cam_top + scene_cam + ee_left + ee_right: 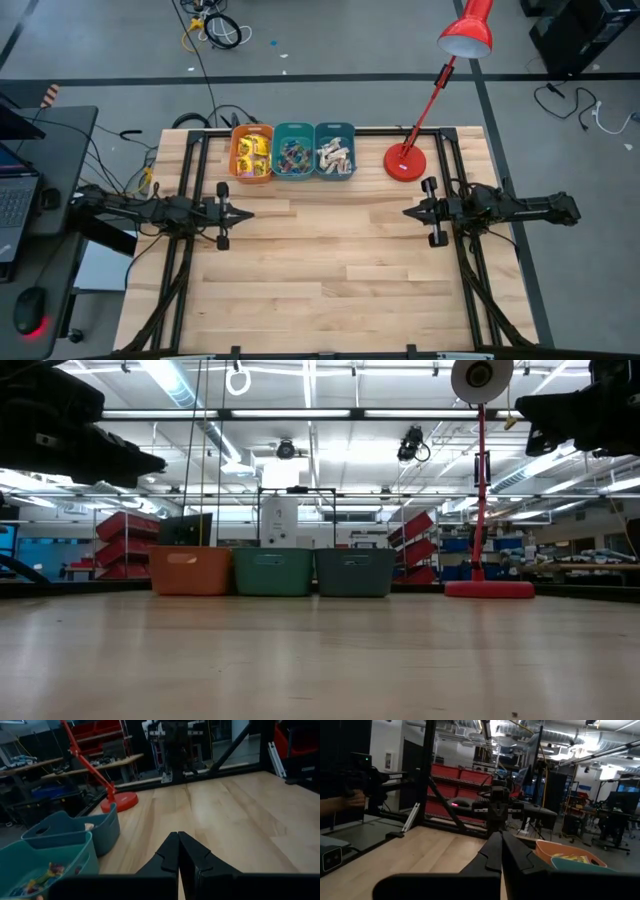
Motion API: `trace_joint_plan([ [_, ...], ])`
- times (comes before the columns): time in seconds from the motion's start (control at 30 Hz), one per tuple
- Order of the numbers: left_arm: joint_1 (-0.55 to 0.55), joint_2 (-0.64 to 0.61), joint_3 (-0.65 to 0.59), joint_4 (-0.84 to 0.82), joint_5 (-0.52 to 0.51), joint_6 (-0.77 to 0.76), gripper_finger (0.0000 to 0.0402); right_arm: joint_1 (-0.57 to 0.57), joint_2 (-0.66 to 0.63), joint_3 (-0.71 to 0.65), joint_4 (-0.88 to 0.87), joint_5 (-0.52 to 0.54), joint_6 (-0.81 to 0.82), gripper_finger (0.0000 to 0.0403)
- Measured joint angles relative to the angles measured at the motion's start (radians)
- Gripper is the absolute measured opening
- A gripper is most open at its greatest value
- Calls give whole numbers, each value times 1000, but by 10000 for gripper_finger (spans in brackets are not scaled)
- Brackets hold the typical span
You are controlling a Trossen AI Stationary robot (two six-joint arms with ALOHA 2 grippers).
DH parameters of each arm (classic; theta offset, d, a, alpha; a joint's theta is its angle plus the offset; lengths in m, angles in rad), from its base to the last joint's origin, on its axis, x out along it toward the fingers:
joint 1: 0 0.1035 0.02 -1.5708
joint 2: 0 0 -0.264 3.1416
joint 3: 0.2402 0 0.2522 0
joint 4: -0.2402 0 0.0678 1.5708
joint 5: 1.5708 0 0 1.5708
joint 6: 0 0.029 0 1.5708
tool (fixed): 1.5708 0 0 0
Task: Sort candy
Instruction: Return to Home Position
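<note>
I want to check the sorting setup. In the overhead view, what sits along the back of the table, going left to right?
Orange bin → green bin → blue bin → red lamp base.

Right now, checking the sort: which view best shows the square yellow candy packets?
High view: looks straight down on the square yellow candy packets in the orange plastic bin. Right wrist catches a sliver; low shows only the bin's wall; left wrist, none.

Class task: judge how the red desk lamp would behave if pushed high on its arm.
The lamp would probably tip: its shade hangs well beyond the round base. Pushed at that wide base, it likely slides across the smooth table.
</note>
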State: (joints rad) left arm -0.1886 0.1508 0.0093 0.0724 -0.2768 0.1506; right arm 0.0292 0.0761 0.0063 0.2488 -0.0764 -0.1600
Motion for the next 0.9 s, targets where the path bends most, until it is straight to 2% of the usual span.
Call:
trace_joint_plan([
  [0.9,-1,0,0,19,4,1,4,0,0,0,0,0,0,0],
])
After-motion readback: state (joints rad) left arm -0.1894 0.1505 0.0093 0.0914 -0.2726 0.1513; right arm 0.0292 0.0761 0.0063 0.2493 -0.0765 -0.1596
